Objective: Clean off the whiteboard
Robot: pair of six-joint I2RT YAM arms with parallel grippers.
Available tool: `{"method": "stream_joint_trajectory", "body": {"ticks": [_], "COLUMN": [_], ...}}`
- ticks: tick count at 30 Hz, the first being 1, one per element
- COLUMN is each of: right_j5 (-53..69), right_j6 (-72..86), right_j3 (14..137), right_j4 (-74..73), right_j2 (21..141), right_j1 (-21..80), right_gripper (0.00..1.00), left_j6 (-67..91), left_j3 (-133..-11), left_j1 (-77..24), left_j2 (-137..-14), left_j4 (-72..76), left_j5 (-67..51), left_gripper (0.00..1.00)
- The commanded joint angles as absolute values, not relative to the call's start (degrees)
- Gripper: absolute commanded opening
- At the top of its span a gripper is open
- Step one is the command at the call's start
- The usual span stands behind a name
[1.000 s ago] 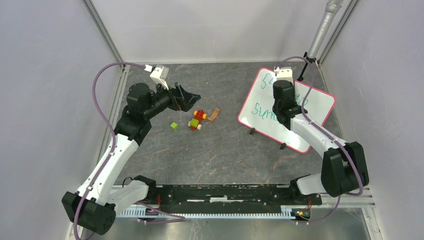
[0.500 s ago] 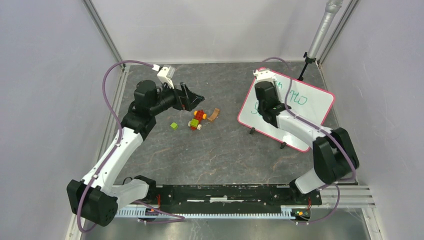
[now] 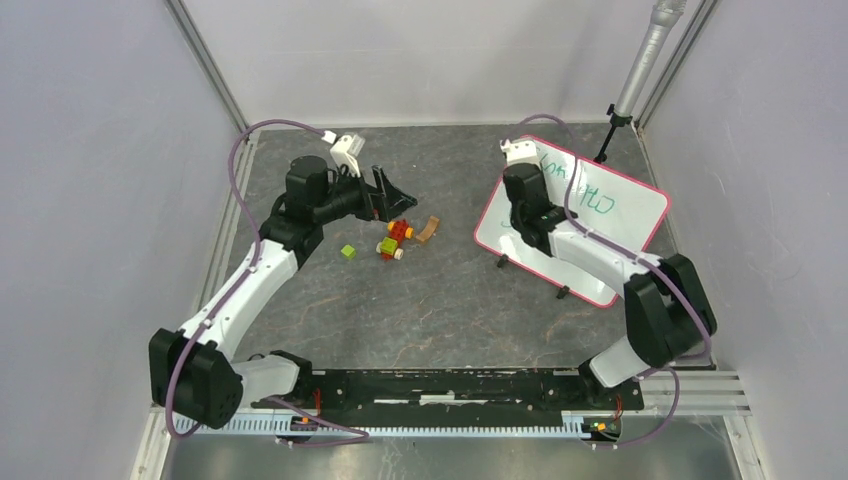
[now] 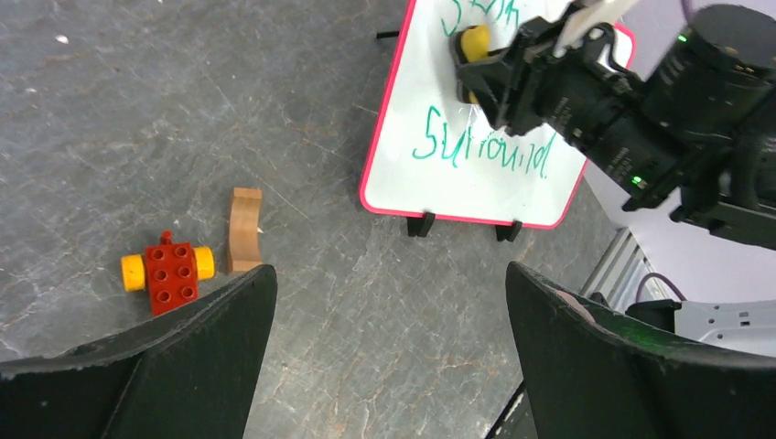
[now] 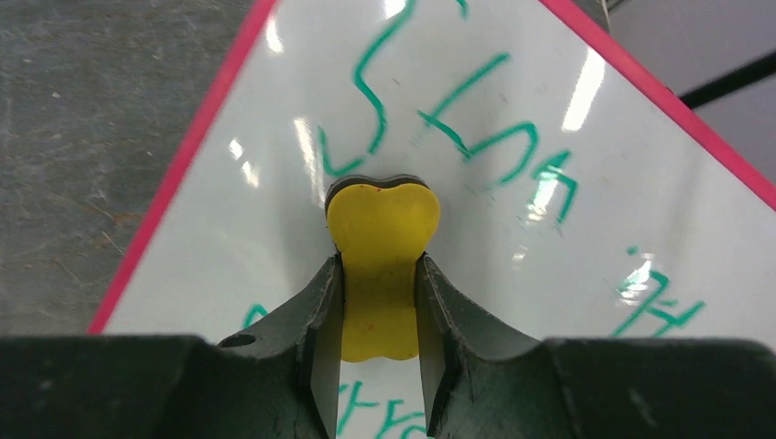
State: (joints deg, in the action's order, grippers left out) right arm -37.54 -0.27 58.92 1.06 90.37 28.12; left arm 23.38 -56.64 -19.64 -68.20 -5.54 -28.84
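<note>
The whiteboard (image 3: 630,222) with a pink-red frame stands tilted on black feet at the back right, with green writing on its face. It also shows in the left wrist view (image 4: 412,101) and the right wrist view (image 5: 567,247). My right gripper (image 5: 380,302) is shut on a yellow eraser (image 5: 382,229) and presses it on the board just below green marks. From above, that gripper (image 3: 522,190) is over the board's upper left part. The eraser (image 4: 473,41) sits above the word "Surround" (image 4: 480,146). My left gripper (image 3: 392,195) (image 4: 389,347) is open and empty, above the floor left of the board.
Small toys lie mid-table: a red brick with yellow ends (image 3: 400,229) (image 4: 167,270), a wooden arch (image 3: 429,229) (image 4: 244,229), a green cube (image 3: 348,252) and a green-red brick (image 3: 388,247). A grey pole (image 3: 640,60) stands at the back right corner. Walls close in three sides.
My right gripper has slid the eraser from the board's middle to its upper left part. My left arm has reached further right, over the toys, with its jaws still open.
</note>
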Motion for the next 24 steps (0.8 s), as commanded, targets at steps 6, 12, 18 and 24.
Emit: {"method": "stream_joint_trajectory", "body": {"ticks": [6,12,18,24], "right_j5": [-39.83,-35.09,-30.77,-27.52], "right_j6": [1.43,2.37,2.43,2.24], "right_j3": [45.42,42.23,41.65,38.83], "right_j4": [2.53,3.35,2.81,2.56], "right_j2": [75.4,70.63,70.02,64.81], "right_j1": [20.47,19.58,19.56,19.55], "right_gripper": [0.27,0.28,0.28,0.28], "left_j6": [31.83,38.08,36.1,36.75], "left_j3": [-56.0,-58.99,-70.78,-79.41], "left_j1": [-20.61,-25.97,-31.29,-32.37], "left_j2": [-75.73,-89.67,-107.35,-120.76], "left_j4": [3.69,11.85,18.44,21.08], "left_j5": [-35.39,-35.32,-35.9,-38.02], "left_gripper": [0.95,0.95,0.92,0.86]}}
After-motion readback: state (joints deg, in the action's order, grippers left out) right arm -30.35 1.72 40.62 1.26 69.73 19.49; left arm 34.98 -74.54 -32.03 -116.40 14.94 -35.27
